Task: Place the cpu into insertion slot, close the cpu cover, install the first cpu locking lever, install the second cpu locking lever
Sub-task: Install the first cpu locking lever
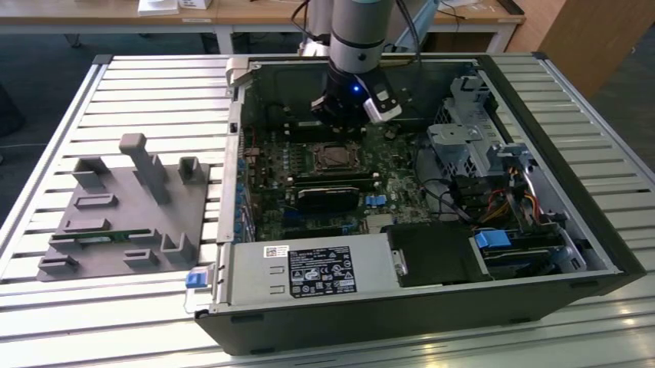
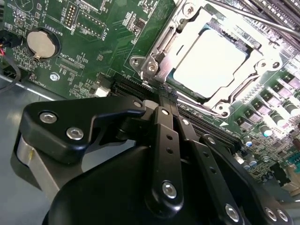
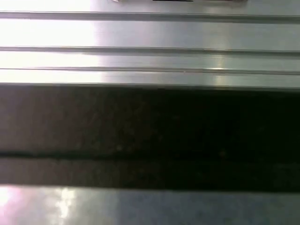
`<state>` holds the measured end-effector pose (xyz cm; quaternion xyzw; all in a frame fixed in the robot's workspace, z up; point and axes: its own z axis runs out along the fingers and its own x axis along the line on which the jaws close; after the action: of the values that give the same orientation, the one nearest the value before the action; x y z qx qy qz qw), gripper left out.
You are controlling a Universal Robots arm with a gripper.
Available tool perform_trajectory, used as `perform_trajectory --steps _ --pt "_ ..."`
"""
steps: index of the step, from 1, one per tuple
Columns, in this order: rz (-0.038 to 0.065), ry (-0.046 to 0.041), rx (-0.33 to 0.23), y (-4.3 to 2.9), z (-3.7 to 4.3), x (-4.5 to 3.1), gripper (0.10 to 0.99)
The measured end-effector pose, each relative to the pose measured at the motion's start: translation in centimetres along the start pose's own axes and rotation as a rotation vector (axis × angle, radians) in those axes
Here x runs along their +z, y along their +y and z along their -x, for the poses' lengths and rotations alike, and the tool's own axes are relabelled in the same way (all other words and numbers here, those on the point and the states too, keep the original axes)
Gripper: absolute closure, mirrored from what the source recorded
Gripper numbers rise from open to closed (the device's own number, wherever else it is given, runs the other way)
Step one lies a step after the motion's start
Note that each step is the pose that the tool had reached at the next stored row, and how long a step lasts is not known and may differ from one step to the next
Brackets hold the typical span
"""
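The small square pale silvery cpu (image 2: pixel 210 63) lies flat in the square black silver-rimmed insertion slot (image 1: pixel 333 157) on the green board. The thin silvery metal cpu cover (image 2: pixel 187 29) frame lies closed around it.

The exterior view looks down from high; the second wrist view sits close over the same insertion slot (image 2: pixel 211 63).

glare whitens the cpu (image 2: pixel 210 61) in the second wrist view; first wrist view blurred, dark-banded.
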<state>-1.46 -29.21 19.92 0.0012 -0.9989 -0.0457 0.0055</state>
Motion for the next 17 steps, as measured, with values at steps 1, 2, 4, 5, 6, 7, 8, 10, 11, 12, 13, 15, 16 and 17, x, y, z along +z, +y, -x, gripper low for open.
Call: perform_trajectory --steps 1,2,4,5,6,7,8,10,11,12,13,15,16,17 --pt "-0.001 0.0002 0.000 -0.01 0.01 0.05 0.980" --pt "-0.002 0.0003 0.000 -0.02 0.03 0.10 0.980" --pt "-0.002 0.0000 0.000 -0.02 0.07 0.16 0.980" --pt "-0.002 -0.0002 0.000 -0.01 0.09 0.17 0.980" --pt "-0.002 -0.0004 0.000 -0.01 0.10 0.18 0.980" --pt "-0.002 -0.0003 0.000 -0.01 0.11 0.18 0.980" --pt "-0.002 -0.0004 0.000 -0.01 0.12 0.16 0.980" --pt "0.001 -0.0023 0.000 0.04 0.18 0.20 0.980" --pt "0.000 -0.0013 0.000 0.03 0.19 0.15 0.980" --pt "-0.002 -0.0006 0.000 0.01 0.19 0.10 0.980" --pt "-0.002 -0.0003 0.000 0.01 0.20 0.07 0.980" --pt "-0.003 -0.0004 0.000 0.01 0.25 0.04 0.980" --pt "-0.004 -0.0004 0.000 0.01 0.27 0.03 0.980" --pt "-0.005 -0.0004 0.000 0.01 0.29 0.02 0.980"
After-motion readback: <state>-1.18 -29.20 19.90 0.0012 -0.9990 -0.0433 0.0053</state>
